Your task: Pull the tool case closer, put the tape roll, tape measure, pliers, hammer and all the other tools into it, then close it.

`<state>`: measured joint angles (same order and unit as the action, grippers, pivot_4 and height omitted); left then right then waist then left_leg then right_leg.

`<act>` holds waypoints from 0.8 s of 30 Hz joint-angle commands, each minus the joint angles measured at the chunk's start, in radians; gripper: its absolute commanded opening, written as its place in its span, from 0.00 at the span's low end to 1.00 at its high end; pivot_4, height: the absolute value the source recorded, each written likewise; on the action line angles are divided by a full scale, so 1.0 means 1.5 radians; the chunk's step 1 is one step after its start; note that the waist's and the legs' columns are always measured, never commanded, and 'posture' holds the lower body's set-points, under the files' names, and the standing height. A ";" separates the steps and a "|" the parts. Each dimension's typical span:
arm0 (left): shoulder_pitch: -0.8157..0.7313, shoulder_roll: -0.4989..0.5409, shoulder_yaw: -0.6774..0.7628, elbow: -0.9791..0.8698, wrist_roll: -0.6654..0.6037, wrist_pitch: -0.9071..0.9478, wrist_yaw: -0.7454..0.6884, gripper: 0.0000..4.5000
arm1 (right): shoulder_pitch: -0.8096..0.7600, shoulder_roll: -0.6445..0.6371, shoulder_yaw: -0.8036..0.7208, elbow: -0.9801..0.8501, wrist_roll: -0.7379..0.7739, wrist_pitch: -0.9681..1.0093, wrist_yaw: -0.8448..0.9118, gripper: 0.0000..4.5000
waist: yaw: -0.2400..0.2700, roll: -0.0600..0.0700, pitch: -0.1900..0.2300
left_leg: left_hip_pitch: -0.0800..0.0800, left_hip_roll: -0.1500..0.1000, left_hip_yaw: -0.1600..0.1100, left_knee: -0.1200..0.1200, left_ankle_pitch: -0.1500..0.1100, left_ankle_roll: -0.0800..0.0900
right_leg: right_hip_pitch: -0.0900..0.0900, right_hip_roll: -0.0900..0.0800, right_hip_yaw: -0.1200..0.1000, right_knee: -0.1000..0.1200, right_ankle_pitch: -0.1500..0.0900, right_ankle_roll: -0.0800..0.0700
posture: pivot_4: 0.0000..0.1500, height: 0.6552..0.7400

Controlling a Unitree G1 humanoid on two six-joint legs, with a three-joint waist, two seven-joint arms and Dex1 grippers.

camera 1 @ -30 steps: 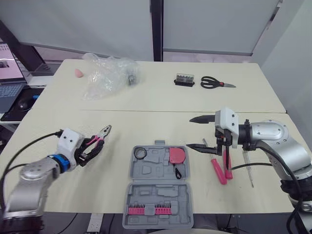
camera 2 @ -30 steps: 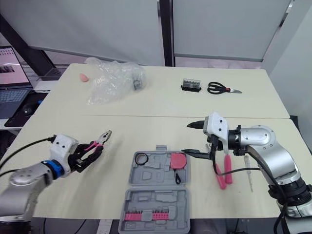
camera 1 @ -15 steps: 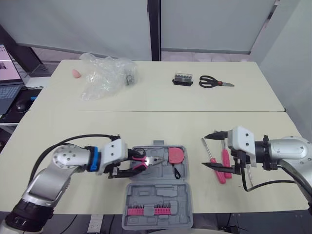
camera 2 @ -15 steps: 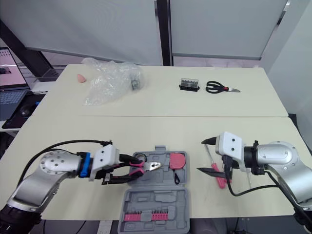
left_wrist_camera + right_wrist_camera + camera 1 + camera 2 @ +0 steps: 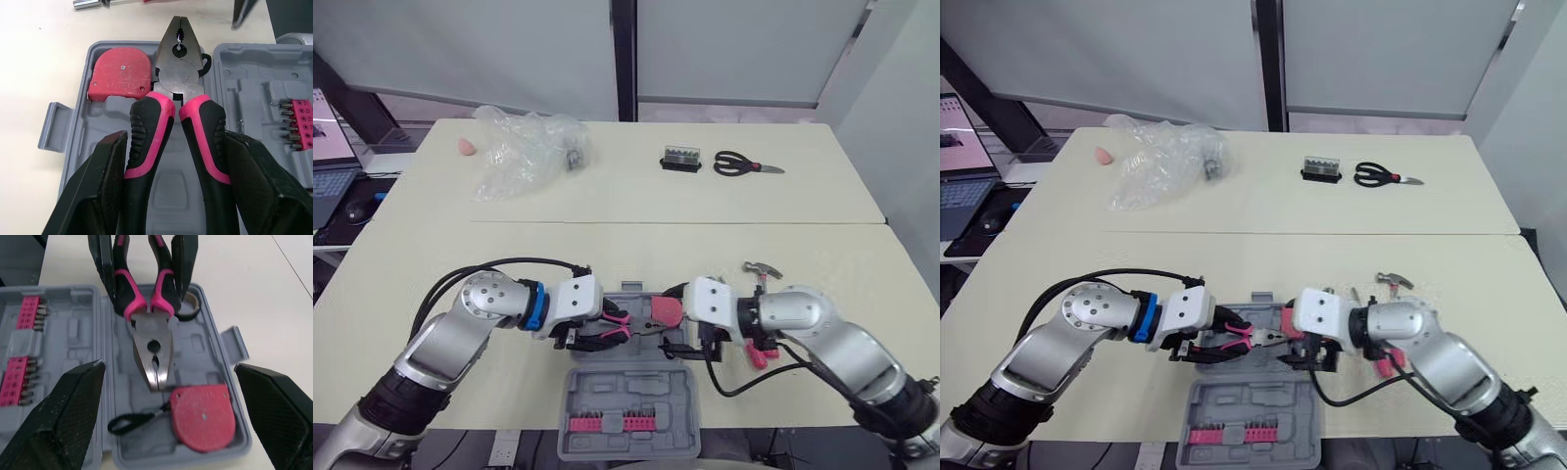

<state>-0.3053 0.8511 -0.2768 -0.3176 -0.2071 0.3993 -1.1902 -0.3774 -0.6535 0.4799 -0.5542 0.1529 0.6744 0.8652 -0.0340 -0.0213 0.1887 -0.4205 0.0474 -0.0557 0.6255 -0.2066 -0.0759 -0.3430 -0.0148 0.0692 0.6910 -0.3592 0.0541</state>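
Observation:
The grey tool case (image 5: 628, 399) lies open at the table's near edge, with pink bits (image 5: 607, 423) in its front half. My left gripper (image 5: 603, 329) is shut on the pink-and-black pliers (image 5: 178, 78), holding them just over the case's back half, nose toward the red tape measure (image 5: 202, 416) in its slot. My right gripper (image 5: 678, 321) hangs open over the case's right side, facing the pliers' nose. A tape roll (image 5: 190, 309) peeks out behind the left fingers. A hammer head (image 5: 762, 268) shows behind the right arm.
Pink screwdriver handles (image 5: 759, 354) lie on the table right of the case, under my right arm. Scissors (image 5: 745, 165) and a black bit box (image 5: 682, 160) sit at the far side. A crumpled plastic bag (image 5: 523, 152) lies far left, and a laptop (image 5: 327, 162) stands beyond the table's left edge.
My right arm has swung left from the screwdrivers to the case's right side, still open. My left gripper has carried the pliers a little further right over the case.

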 commanded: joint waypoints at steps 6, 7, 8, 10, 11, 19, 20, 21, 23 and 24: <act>-0.012 -0.003 0.002 -0.030 0.001 0.008 0.001 0.58 | -0.039 0.041 0.049 0.024 -0.029 0.007 0.000 1.00 | 0.003 0.000 0.000 | 0.000 0.000 0.000 0.001 0.000 0.000 | 0.000 0.000 0.000 0.001 0.000 0.000 | 1.00 1.00; -0.013 -0.003 0.003 -0.031 0.000 0.010 0.001 0.58 | -0.041 0.045 0.052 0.027 -0.031 0.006 0.000 1.00 | 0.002 0.000 0.000 | 0.000 0.000 -0.001 0.001 0.000 0.000 | 0.000 0.000 0.000 0.001 0.000 0.000 | 1.00 1.00; -0.014 -0.003 0.003 -0.032 -0.002 0.012 0.000 0.58 | -0.042 0.049 0.054 0.030 -0.033 0.004 0.000 1.00 | 0.002 0.000 0.000 | 0.000 0.000 0.000 0.001 0.000 0.000 | 0.000 0.000 0.000 0.001 0.000 0.000 | 1.00 1.00; -0.018 -0.004 0.004 -0.033 -0.002 0.015 0.000 0.58 | -0.044 0.056 0.057 0.040 -0.038 0.000 0.001 1.00 | 0.002 0.000 0.000 | 0.000 0.000 0.000 0.001 0.000 0.000 | 0.000 0.000 0.000 0.001 0.000 0.000 | 1.00 1.00; -0.019 -0.004 0.004 -0.033 -0.002 0.016 0.000 0.58 | -0.045 0.058 0.058 0.044 -0.040 -0.002 0.002 1.00 | 0.002 0.000 0.000 | 0.000 0.000 0.000 0.001 0.000 0.000 | -0.001 0.000 0.000 0.002 0.000 0.000 | 1.00 1.00; -0.012 -0.005 0.001 -0.035 0.002 0.013 0.002 0.58 | -0.049 0.077 0.064 0.064 -0.054 -0.018 -0.001 0.63 | 0.002 0.000 0.000 | 0.000 0.000 0.000 0.001 0.000 0.000 | -0.001 0.000 0.000 0.002 0.000 0.000 | 1.00 1.00; -0.010 -0.005 0.001 -0.036 0.003 0.013 0.003 0.58 | -0.049 0.078 0.064 0.065 -0.056 -0.021 0.000 0.57 | 0.002 0.000 0.000 | 0.000 0.000 0.000 0.001 0.000 0.000 | -0.001 0.000 0.000 0.002 0.000 0.000 | 1.00 1.00; -0.008 -0.005 0.000 -0.036 0.003 0.012 0.004 0.58 | -0.049 0.079 0.064 0.066 -0.057 -0.023 0.000 0.52 | 0.001 0.000 0.000 | 0.000 0.000 0.000 0.001 0.000 0.000 | -0.001 0.000 0.000 0.002 0.000 0.000 | 1.00 1.00; -0.005 -0.004 0.000 -0.036 0.006 0.012 0.006 0.58 | -0.048 0.080 0.064 0.065 -0.059 -0.025 0.002 0.42 | 0.001 0.000 0.000 | 0.000 0.000 0.000 0.001 0.000 0.000 | -0.001 0.000 0.000 0.002 0.000 0.000 | 1.00 1.00; -0.003 -0.003 0.000 -0.036 0.008 0.014 0.008 0.58 | -0.047 0.080 0.064 0.065 -0.060 -0.026 0.002 0.37 | 0.001 0.000 0.000 | 0.000 0.000 0.000 0.001 0.000 0.000 | -0.001 0.000 0.000 0.003 0.000 0.000 | 1.00 1.00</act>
<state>-0.3108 0.8473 -0.2786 -0.3271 -0.1968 0.4288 -1.1866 -0.4404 -0.5402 0.5797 -0.4334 0.0659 0.6564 0.8682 -0.0318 -0.0212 0.1887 -0.4211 0.0473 -0.0563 0.6271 -0.2066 -0.0759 -0.3447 -0.0146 0.0692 0.6949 -0.3592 0.0541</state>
